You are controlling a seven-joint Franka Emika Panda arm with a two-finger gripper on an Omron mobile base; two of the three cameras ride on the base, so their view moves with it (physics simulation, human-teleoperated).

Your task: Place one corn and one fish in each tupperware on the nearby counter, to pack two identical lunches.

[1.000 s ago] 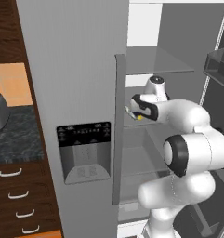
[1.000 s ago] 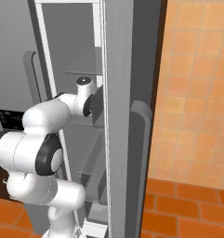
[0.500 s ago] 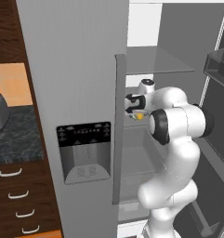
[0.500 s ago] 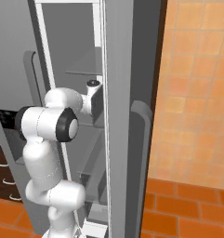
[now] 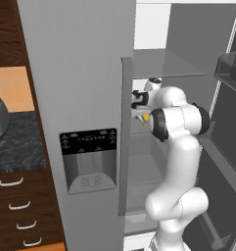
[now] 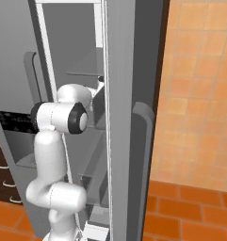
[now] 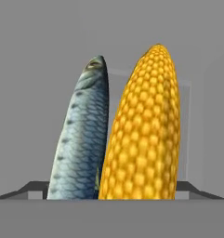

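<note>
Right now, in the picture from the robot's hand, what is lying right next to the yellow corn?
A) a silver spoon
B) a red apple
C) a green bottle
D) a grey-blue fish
D: in the hand view a scaly grey-blue fish lies side by side with the corn, both pointing the same way.

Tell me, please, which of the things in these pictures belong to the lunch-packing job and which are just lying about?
Belonging to the job:
- yellow-orange knobbly corn ear
- silvery grey-blue scaly fish, right beside the corn
- black speckled counter
- gripper, reaching into the fridge

Just lying about:
- grey fridge door with dispenser panel
- dark wood drawers with silver handles
</note>
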